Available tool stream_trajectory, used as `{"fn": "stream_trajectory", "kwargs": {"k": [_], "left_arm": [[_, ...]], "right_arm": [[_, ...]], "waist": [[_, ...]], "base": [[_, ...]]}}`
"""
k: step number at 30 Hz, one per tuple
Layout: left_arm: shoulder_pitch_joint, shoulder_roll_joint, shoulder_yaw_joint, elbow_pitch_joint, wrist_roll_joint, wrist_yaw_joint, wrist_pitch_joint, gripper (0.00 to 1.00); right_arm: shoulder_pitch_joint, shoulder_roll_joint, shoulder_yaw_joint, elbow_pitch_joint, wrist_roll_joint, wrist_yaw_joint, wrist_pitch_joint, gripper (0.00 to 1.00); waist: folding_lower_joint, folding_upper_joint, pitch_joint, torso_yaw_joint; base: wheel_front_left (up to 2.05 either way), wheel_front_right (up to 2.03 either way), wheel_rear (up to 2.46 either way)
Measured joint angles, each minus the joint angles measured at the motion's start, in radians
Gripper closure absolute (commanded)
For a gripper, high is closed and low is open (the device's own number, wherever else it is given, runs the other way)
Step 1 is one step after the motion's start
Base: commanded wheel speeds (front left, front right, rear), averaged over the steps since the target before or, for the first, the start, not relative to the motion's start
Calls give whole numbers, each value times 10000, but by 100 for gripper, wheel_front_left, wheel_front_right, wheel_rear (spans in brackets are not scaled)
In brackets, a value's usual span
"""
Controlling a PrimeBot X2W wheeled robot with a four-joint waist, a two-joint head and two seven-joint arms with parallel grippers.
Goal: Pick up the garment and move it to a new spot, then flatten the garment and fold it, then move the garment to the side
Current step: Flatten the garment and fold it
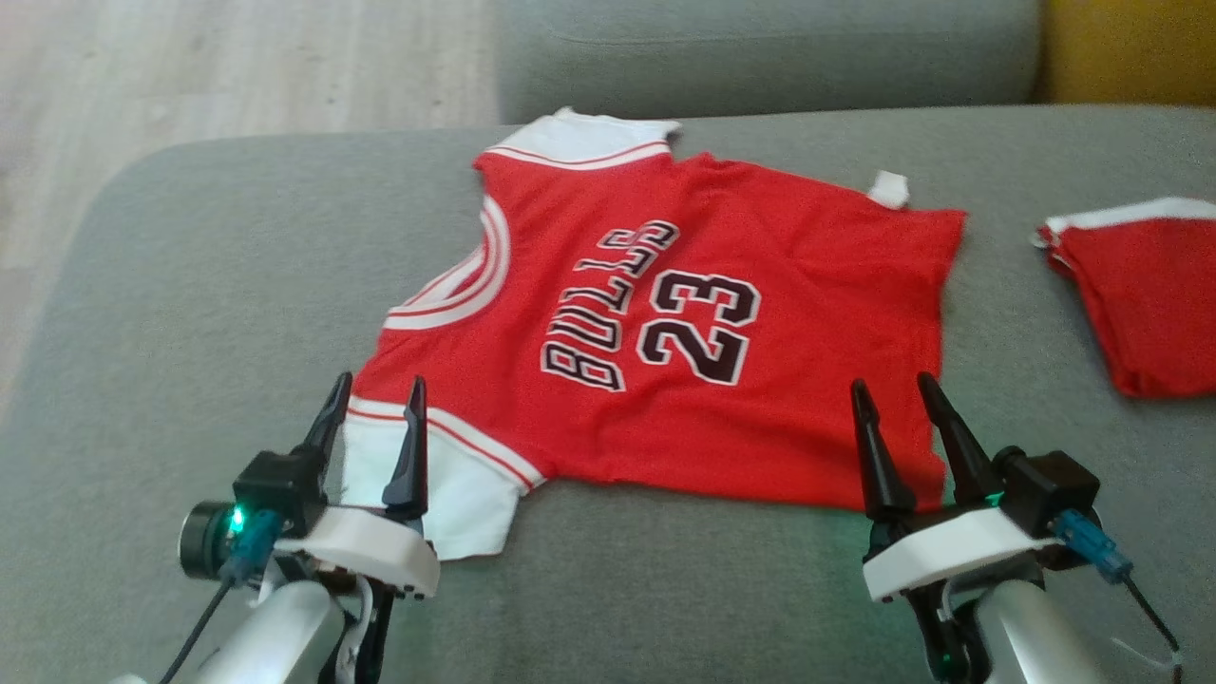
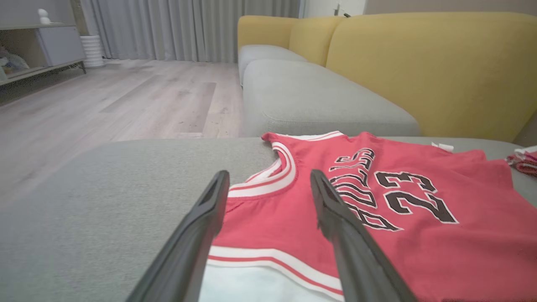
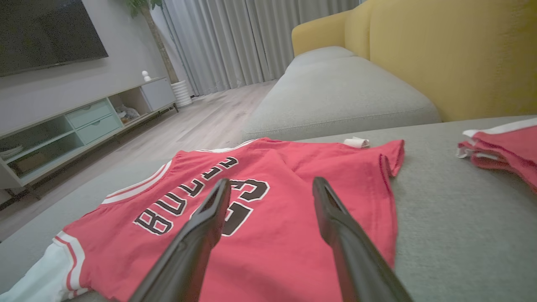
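Note:
The garment, a red jersey with short white sleeves, white trim and black "BULLS 23" lettering, lies spread flat on the grey sofa cushion. It appears too in the left wrist view and the right wrist view. My left gripper is open above the jersey's near white-trimmed corner, its fingers apart with nothing between them. Over the jersey's near right hem my right gripper is open and empty as well, fingers spread.
A second red piece with white trim lies on the cushion to the right. The yellow sofa back rises behind, and another grey seat cushion lies beyond. Wooden floor borders the cushion on the left.

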Motion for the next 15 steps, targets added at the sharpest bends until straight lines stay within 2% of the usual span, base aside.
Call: {"fn": "stream_trajectory", "kwargs": {"k": [9,15], "left_arm": [[-433,-84,-38,790,2,-347,-75,0],[-862,-320,-98,955,86,-470,-127,0]], "right_arm": [[-35,0,-79,-184,-8,0,0,0],[-164,0,-686,-299,-249,0,0,0]], "waist": [[1,0,476,-1080],[2,0,930,-1388]], "base": [[0,0,0],[0,0,0]]}}
